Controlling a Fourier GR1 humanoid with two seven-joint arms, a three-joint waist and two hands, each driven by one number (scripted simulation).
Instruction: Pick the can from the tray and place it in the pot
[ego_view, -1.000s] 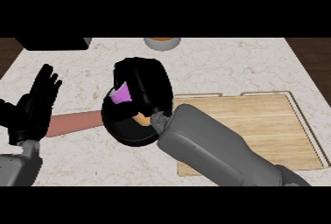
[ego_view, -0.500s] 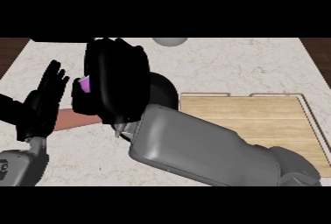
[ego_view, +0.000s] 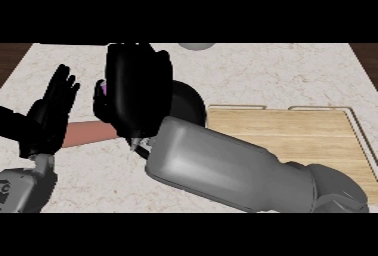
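Head view: the right robot hand (ego_view: 139, 87) fills the middle of the frame, seen from its back, fingers pointing away from the robot and curled round the can (ego_view: 103, 89). Only a thin purple sliver of the can shows, at the hand's left edge between thumb and fingers; the rest is hidden. Hand and can hang over the left part of the pot (ego_view: 190, 104), a black round vessel whose right side curves out from behind the hand. Whether the can's base is already inside the rim or above it cannot be told. The pot's reddish-brown handle (ego_view: 90, 134) sticks out to the left across the pale marbled surface (ego_view: 280, 75). The grey right forearm (ego_view: 221, 167) comes in large from the lower right and crosses the near left corner of the tray (ego_view: 295, 132), a light wooden board with a raised rim lying just right of the pot. The left robot hand (ego_view: 48, 117) shows at the frame's left edge, open, fingers straight and upright, holding nothing, just left of the pot handle's end, with its grey forearm (ego_view: 26, 187) below it. A small grey round object (ego_view: 196, 46) sits at the surface's far edge, cut off by the frame.
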